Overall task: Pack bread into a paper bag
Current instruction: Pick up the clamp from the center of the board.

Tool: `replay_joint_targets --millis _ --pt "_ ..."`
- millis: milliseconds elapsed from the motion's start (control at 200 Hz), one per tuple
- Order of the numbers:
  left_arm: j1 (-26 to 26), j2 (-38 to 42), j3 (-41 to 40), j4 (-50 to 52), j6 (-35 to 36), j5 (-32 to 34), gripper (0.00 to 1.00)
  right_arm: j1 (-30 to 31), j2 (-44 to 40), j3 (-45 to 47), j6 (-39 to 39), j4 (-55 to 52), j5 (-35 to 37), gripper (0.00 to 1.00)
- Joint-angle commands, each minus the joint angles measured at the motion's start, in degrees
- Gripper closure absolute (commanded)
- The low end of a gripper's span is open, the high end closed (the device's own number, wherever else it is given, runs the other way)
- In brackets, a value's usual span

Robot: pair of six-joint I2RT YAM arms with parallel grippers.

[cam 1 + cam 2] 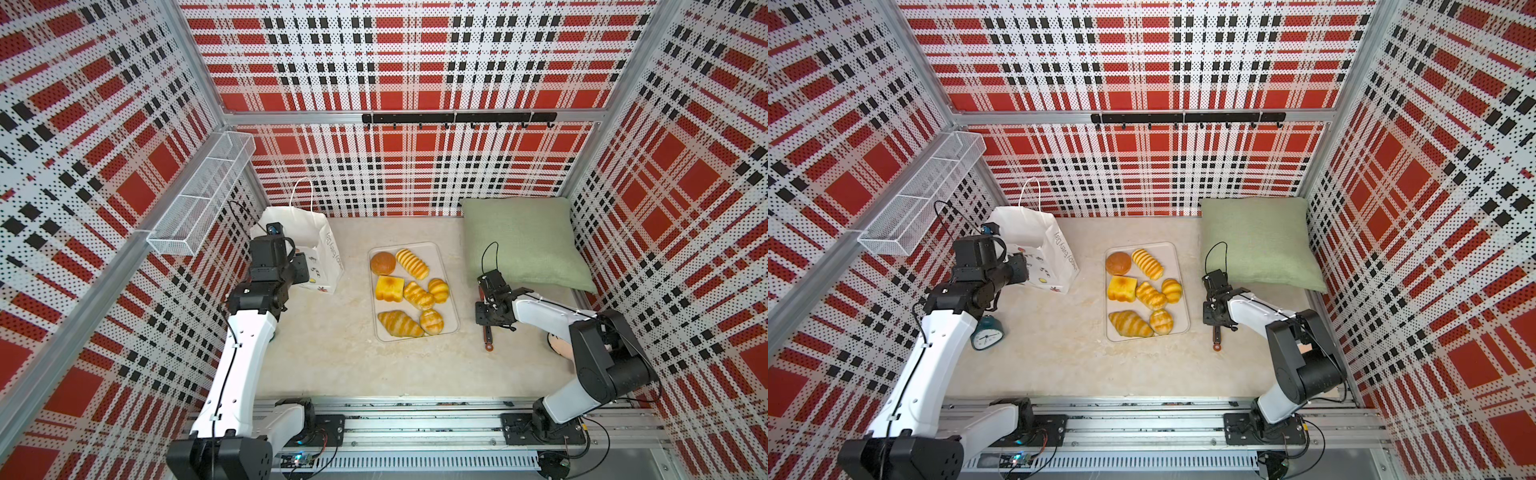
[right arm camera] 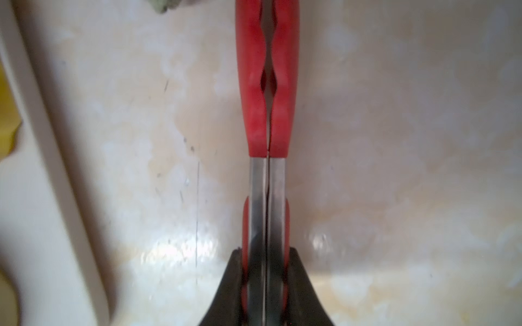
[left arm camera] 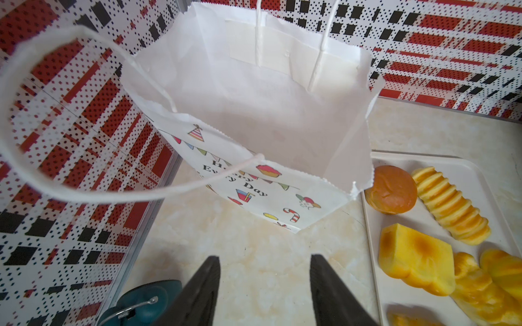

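Tongs pinched, bag waiting open.
The right gripper (image 2: pixel 265 255) is clenched on the tongs (image 2: pixel 254 84) beside the tray (image 1: pixel 451 266), squeezing them shut, likely to use them as a bread tool. All seven bread (image 1: pixel 417 295) pieces lie on the tray. The left gripper (image 3: pixel 264 264), jaws apart and empty, hovers by the upright bag (image 3: pixel 268 98), probably to steady its mouth.

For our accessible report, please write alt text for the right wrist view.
The right hand is closed on red-tipped steel tongs, pressing their two arms together. Behind them is a pale stone-look tabletop, and the rim of a white tray shows at the picture's edge.
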State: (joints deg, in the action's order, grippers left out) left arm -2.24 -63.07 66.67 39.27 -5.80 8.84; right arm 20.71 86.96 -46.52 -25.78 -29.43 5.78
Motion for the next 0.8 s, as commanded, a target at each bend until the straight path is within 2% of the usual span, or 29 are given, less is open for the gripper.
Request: replay_joint_targets --millis 0,210,301,361,486,596,651,706,797 --pt "-0.7 2.6 0.1 0.7 -1.7 4.7 0.44 0.7 -8.3 0.9 -1.1 -6.6 -6.3 0.95" --pt "-0.9 7.3 1.0 3.3 -6.8 9.0 0.45 8.6 -17.2 -2.0 -3.6 -14.1 -12.6 0.94" --pt "-0.8 10.3 1.2 4.7 -9.0 10.6 0.45 9.4 -19.7 -2.5 -4.7 -15.5 -17.9 0.93" --pt "-0.8 11.6 1.0 5.3 -9.0 9.5 0.41 9.4 -21.1 -2.0 -4.9 -16.8 -19.6 0.91" --pt "-0.2 8.9 -0.1 5.7 -7.8 4.5 0.41 9.4 -22.5 0.6 -4.8 -19.4 -13.3 0.94" --pt "0.2 4.3 -0.9 4.3 -7.1 -1.2 0.47 7.3 -20.8 2.7 -5.5 -18.0 -9.1 0.97" --pt "0.4 3.3 -0.4 4.1 -6.9 -3.0 0.49 5.7 -20.0 3.3 -10.2 -17.0 -5.8 0.98" --pt "0.6 3.8 0.4 4.1 -6.4 -3.1 0.49 3.4 -19.3 2.4 -11.5 -16.1 -6.6 1.0" --pt "2.2 4.5 1.6 4.4 -4.4 1.3 0.48 2.5 -20.1 -0.3 -13.1 -14.4 -2.4 1.0"
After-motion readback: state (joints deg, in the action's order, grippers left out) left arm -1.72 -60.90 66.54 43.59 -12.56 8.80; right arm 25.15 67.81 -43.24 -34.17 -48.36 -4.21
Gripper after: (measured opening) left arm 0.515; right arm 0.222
